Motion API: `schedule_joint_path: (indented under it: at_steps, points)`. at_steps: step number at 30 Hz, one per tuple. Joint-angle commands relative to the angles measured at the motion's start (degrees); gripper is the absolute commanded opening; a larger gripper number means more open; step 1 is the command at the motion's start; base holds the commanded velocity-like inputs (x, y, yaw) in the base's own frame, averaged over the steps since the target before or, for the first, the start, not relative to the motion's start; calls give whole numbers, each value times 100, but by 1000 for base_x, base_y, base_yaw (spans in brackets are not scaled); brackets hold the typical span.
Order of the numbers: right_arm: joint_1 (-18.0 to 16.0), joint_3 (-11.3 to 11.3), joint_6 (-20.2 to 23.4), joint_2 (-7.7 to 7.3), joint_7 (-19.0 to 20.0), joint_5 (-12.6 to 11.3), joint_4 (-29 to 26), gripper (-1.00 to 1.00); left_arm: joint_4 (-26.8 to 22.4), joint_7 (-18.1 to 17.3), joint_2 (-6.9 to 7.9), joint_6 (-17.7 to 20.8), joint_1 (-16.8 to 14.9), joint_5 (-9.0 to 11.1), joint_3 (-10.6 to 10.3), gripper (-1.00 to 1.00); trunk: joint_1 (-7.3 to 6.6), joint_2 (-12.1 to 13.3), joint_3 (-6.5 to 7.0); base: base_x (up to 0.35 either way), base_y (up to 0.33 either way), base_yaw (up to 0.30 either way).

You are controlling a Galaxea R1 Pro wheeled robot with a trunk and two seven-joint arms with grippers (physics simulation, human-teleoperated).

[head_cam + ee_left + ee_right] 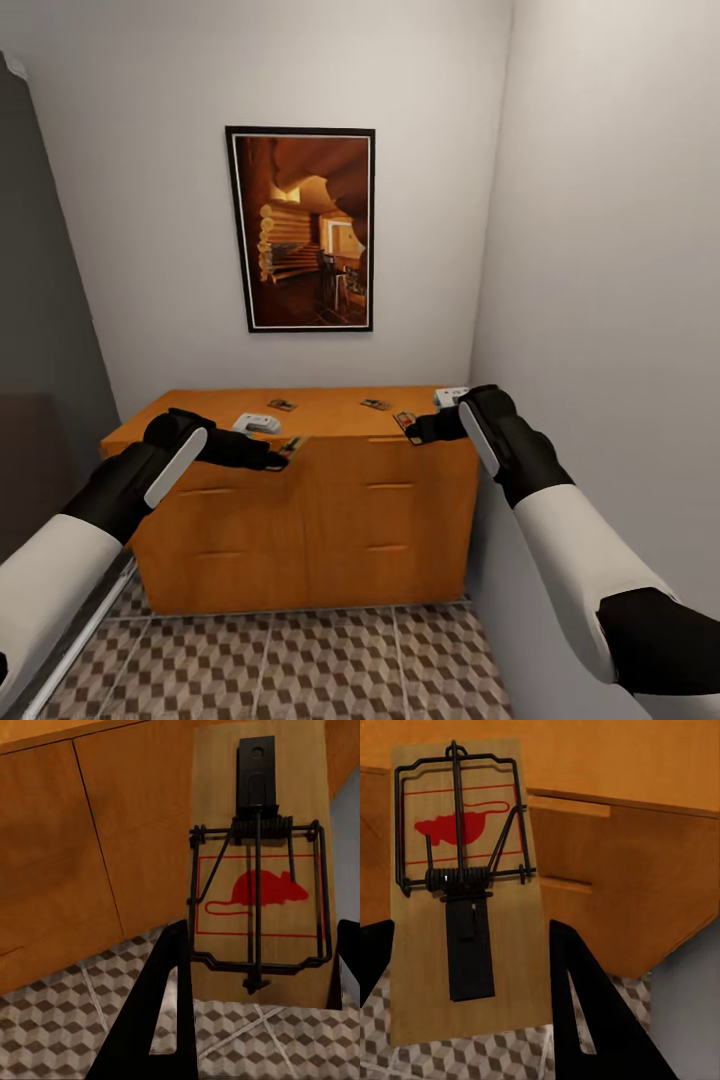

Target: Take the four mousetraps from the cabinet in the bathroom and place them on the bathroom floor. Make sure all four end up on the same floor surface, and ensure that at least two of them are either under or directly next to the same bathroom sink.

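I have 2 mousetraps in hand and 2 left to fetch. My left gripper (pixel 278 458) is pinching 1 mousetrap (pixel 259 881) just off the front edge of the cabinet (pixel 330 520), and my right gripper (pixel 415 430) is pinching another mousetrap (pixel 461 892) at the cabinet's right front corner. In both wrist views the board sits between the black fingers, clear of the cabinet front, with the floor (pixel 300 660) below.

2 more traps (pixel 282 404) lie flat on the cabinet top, well apart, the second (pixel 376 404) further right. None is on the floor yet, so I judge the task under halfway: all 4 must go down, at least 2 beside the sink.

Each trap is a thin rectangular pale wooden board with a red mouse outline printed on it, a dark wire bar, a coiled spring and a flat black metal tab. The cabinet is smooth orange-brown wood with slim bar handles. The floor tiles carry a brown, beige and white cube pattern. 2 small white rounded shapes are parts of my grippers.
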Motion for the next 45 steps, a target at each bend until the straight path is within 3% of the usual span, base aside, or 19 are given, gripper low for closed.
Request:
schedule_joint_path:
  at_steps: [1,9,13,15,19,24,27,31,35,40,45]
  points:
    - [-4,7,24,1,-37,-53,21,-100,50,-59,4,5,-6,-57,-8,-100,0,-4,-7,0,0,270]
    - [-3,12,24,24,-46,-58,205,-100,267,-59,4,5,-6,-49,-8,-100,0,-4,-7,0,0,273]
    - [-3,13,24,122,-48,-45,462,-100,398,-59,1,-2,-8,-47,-8,-100,0,-4,-7,0,0,274]
    - [-4,13,24,358,-60,-17,1140,-100,865,-59,-10,-35,-7,-43,-14,-100,0,-4,-7,0,0,185]
    - [-3,13,-8,612,-70,2,2029,-100,1643,-73,-40,-56,-6,-47,-14,-100,0,-4,-7,0,0,44]
    - [1,13,-457,713,-70,6,2852,-100,2476,-76,-61,-144,-10,-49,-10,-100,0,-4,-7,0,0,9]
    - [-8,18,-997,745,-73,64,3589,-100,3293,-72,-141,-738,-10,-3,-9,-100,0,-4,-7,0,0,2]
    - [-17,15,-1828,892,-101,452,4411,-100,4940,-69,-461,-1930,-13,76,-9,-100,0,-4,-7,0,0,0]
    - [-3,13,-2218,893,-186,769,4985,-100,5827,-52,-734,-2753,40,111,-9,-100,0,-4,-7,0,0,0]
    - [273,8,-2476,893,-243,883,5316,-100,6072,-30,-836,-3092,426,139,-7,-100,0,-4,-7,0,0,0]
    - [845,8,-2804,893,-256,909,5388,-100,6125,-15,-860,-3176,755,392,-7,-100,0,-4,-7,0,0,80]
